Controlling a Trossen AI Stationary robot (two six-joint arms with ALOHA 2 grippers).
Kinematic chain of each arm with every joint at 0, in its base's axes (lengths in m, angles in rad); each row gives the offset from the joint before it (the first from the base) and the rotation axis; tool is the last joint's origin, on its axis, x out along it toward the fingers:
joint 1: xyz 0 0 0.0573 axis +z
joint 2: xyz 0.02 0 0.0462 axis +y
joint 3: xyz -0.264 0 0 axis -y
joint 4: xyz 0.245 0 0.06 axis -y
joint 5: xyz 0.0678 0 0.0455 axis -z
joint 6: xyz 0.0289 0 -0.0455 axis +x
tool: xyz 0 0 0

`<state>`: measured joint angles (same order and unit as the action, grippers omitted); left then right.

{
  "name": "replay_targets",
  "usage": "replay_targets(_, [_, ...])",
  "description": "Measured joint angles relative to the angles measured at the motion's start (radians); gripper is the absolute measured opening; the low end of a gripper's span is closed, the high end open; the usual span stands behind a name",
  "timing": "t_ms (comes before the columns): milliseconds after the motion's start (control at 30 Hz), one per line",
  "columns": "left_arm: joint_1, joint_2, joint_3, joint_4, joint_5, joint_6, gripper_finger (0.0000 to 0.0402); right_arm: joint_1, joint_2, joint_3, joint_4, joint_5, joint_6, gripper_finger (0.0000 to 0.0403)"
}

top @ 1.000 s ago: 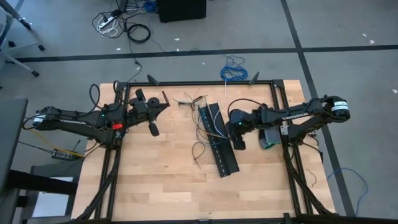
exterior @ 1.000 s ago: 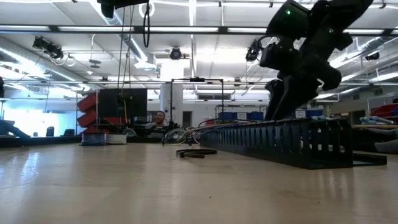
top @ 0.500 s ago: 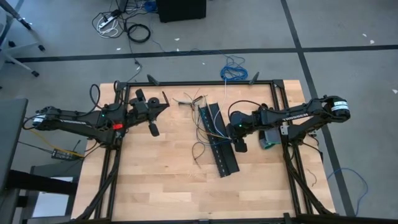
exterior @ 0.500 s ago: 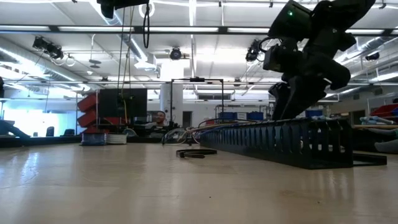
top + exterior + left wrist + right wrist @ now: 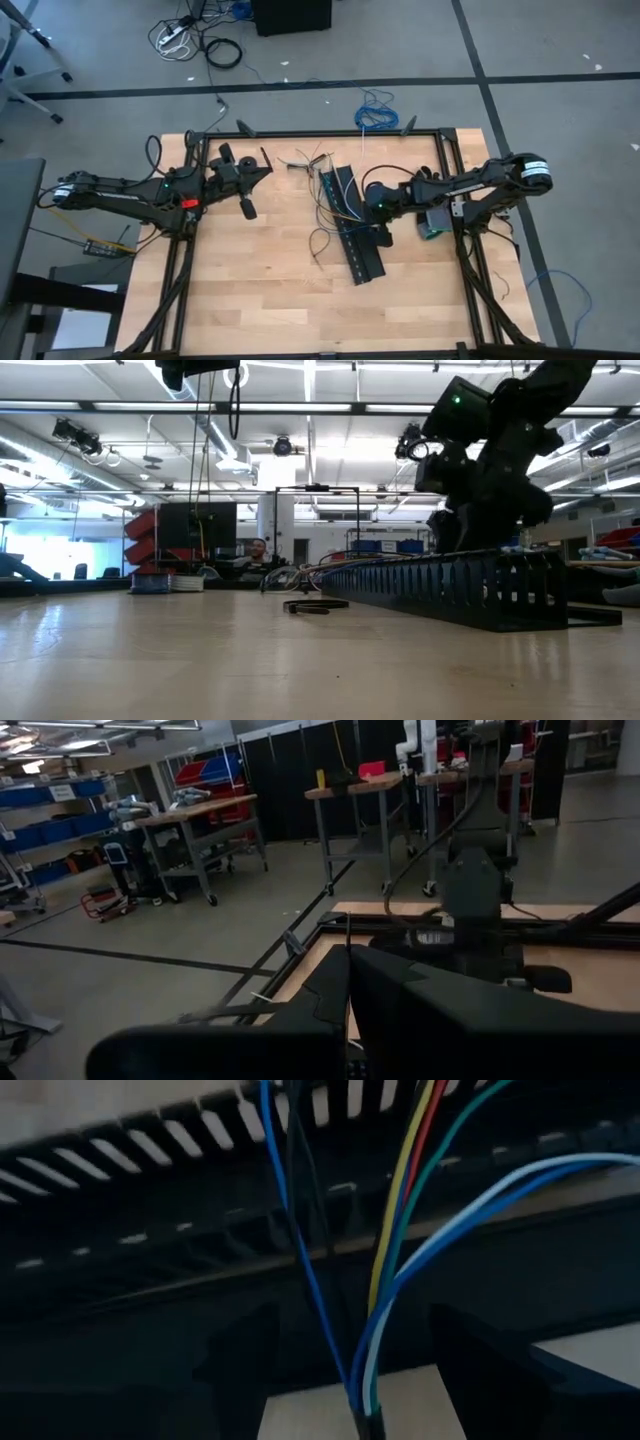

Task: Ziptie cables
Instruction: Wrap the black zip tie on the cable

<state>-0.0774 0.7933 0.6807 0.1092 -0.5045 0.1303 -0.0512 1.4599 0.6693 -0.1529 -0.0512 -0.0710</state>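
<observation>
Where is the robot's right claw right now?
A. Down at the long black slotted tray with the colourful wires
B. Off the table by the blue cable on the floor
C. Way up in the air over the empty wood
A: in the high view the right gripper sits at the edge of the black slotted tray, and its wrist view shows open fingers on either side of the coloured wires.

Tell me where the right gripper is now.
High view: right gripper sits right of table centre, open over the black slotted duct, among the cables.
</observation>
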Motion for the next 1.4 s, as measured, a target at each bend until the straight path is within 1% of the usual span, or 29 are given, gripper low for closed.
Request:
replay_targets(100, [0.000, 0.000, 0.000, 0.000, 0.000, 0.000, 0.0000, 0.005, 0.012, 0.000, 0.018, 0.050, -0.009, 0.0258])
replay_targets(267, [0.000, 0.000, 0.000, -0.007, 0.000, 0.003, 0.0000, 0.004, 0.004, 0.001, 0.051, 0.060, -0.010, 0.0247])
replay_targets(767, [0.000, 0.000, 0.000, 0.001, 0.000, 0.016, 0.0000, 0.004, 0.015, 0.004, 0.063, 0.058, -0.004, 0.0176])
replay_targets(900, [0.000, 0.000, 0.000, 0.002, 0.000, 0.016, 0.0000, 0.004, 0.015, 0.004, 0.063, 0.059, -0.005, 0.0139])
replay_targets(1000, [0.000, 0.000, 0.000, 0.002, 0.000, 0.016, 0.0000, 0.003, 0.015, 0.004, 0.065, 0.067, -0.010, 0.0090])
replay_targets(1100, [0.000, 0.000, 0.000, 0.002, 0.000, 0.016, 0.0000, 0.002, 0.015, 0.004, 0.066, 0.085, -0.021, 0.0026])
replay_targets(1133, [0.000, 0.000, 0.000, 0.002, 0.000, 0.016, 0.0000, 0.000, 0.015, 0.004, 0.066, 0.085, -0.031, 0.0015])
replay_targets(1267, [0.000, 0.000, 0.000, 0.002, 0.000, 0.015, 0.0000, -0.018, 0.013, 0.020, 0.056, 0.085, -0.020, 0.0007])
replay_targets(1400, [0.000, 0.000, 0.000, 0.001, 0.000, 0.015, 0.0000, -0.047, -0.033, 0.057, 0.010, 0.085, -0.029, 0.0004])
